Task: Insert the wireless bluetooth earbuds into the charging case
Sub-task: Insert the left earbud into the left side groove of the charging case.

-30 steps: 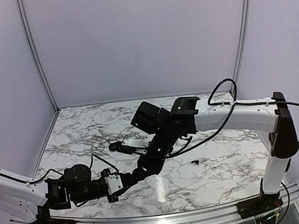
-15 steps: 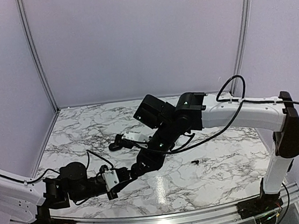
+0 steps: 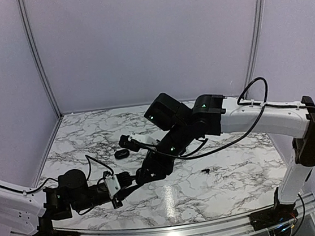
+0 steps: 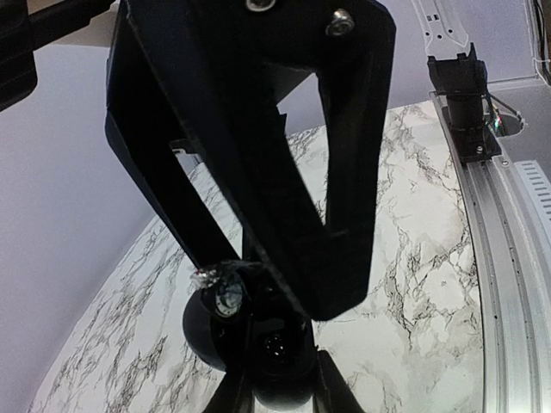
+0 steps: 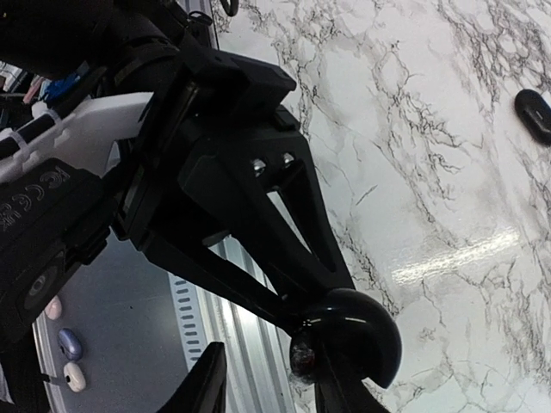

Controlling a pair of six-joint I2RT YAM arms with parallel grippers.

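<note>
1. Arm on the left lies low over the marble table (image 3: 238, 177), stretched toward 2 o'clock. The left gripper (image 4: 275, 292) is clenched on the charging case (image 5: 357, 331).
2. A black oval piece (image 3: 122, 154) lies at 10 o'clock from the case.
3. What looks like an earbud (image 4: 228, 297) sits at the case's rim.
4. The right arm folds down from 3 o'clock. The right gripper (image 5: 271, 387) has its jaws parted beside the case, gripping nothing.
</note>
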